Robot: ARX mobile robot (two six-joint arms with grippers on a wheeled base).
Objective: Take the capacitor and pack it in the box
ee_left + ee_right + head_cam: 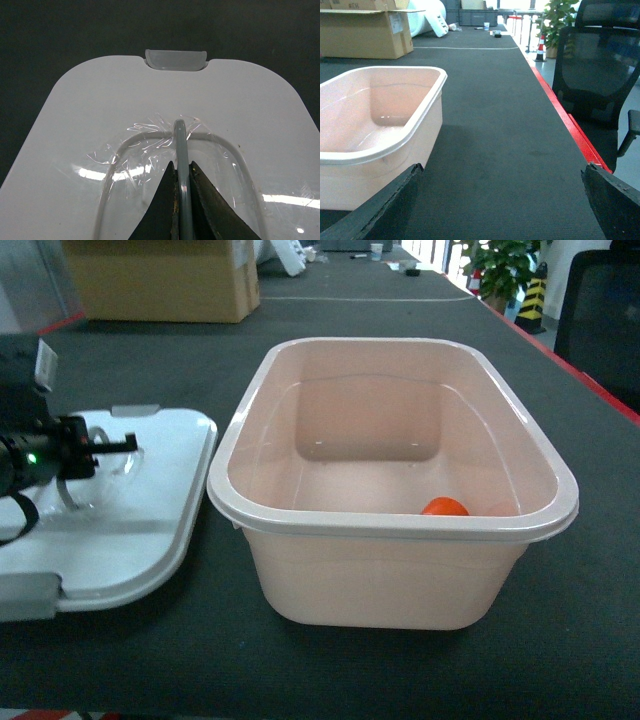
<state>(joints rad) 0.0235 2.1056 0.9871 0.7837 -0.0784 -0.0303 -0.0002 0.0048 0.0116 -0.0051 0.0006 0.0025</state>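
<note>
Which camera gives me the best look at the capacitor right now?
The head view. There the capacitor shows as an orange shape on the floor of the box, partly hidden behind the near rim. The right wrist view shows only the box's side and interior, no capacitor. The left wrist view shows only the lid.

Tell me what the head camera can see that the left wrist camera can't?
Only the head view shows the pink box, open, with the orange capacitor lying inside near its front wall, plus the cardboard carton far behind.

Only the left wrist view shows, up close, the left gripper shut on the lid's thin grey handle, and the latch tab at the lid's far edge.

Both show the white lid lying flat on the dark table, beside the box rather than on it.
</note>
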